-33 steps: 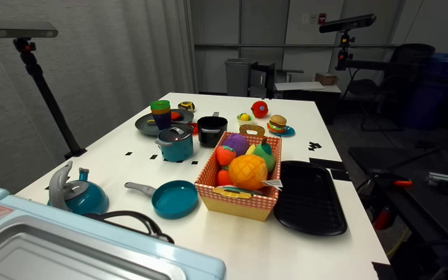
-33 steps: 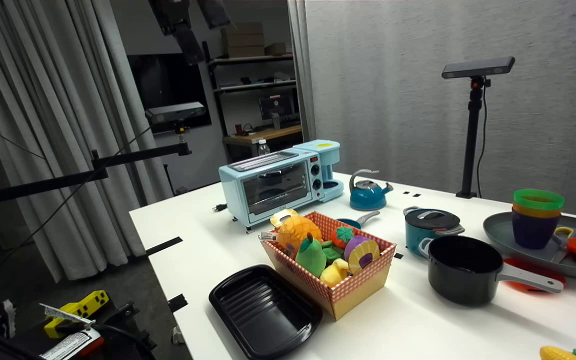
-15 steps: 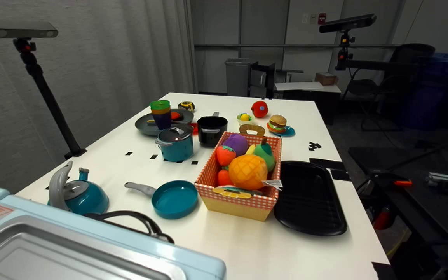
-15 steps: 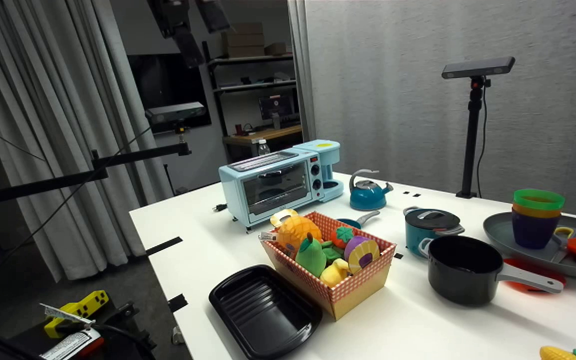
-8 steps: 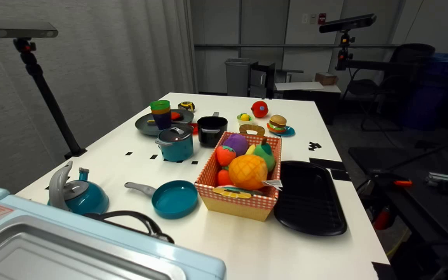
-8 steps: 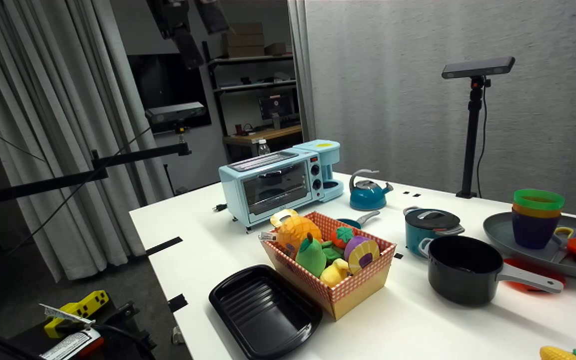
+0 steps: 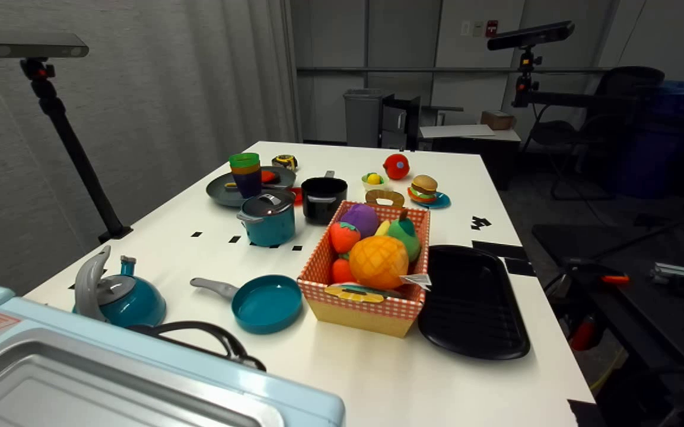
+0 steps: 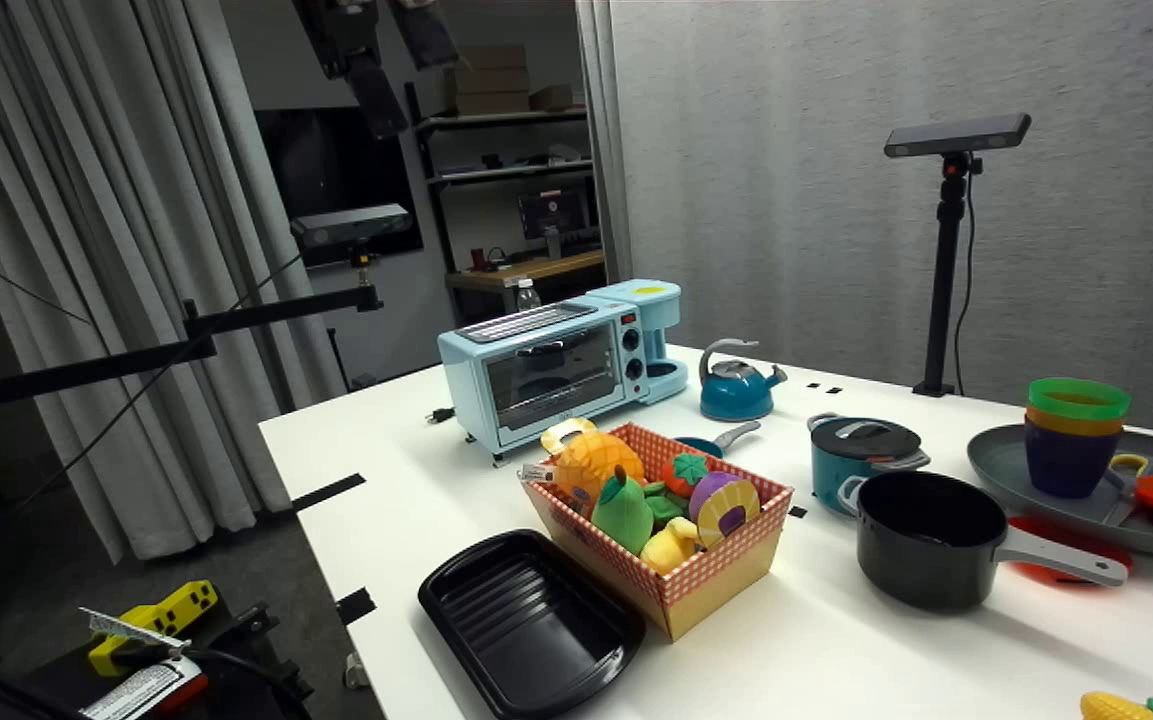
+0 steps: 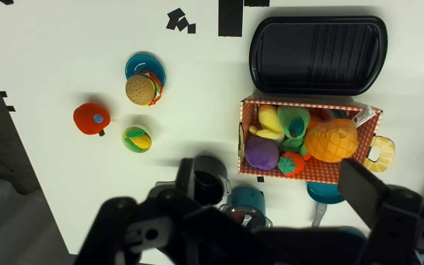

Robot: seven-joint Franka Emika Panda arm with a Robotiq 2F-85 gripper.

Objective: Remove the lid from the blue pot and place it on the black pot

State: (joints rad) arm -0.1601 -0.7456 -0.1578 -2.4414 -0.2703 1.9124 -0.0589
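Note:
The dark round lid sits on the blue pot, covering its mouth; the lid and pot show so in both exterior views. The black pot stands uncovered beside it, its grey handle pointing away; it also shows there. My gripper is open and empty, high above the table. In the wrist view the black pot is partly behind the left finger, and the lid is partly hidden by the gripper body. The gripper's fingers show at an exterior view's top edge.
A checkered basket of toy fruit and a black tray stand near the pots. A grey plate with stacked cups, a blue frying pan, a kettle and a toaster oven are around them.

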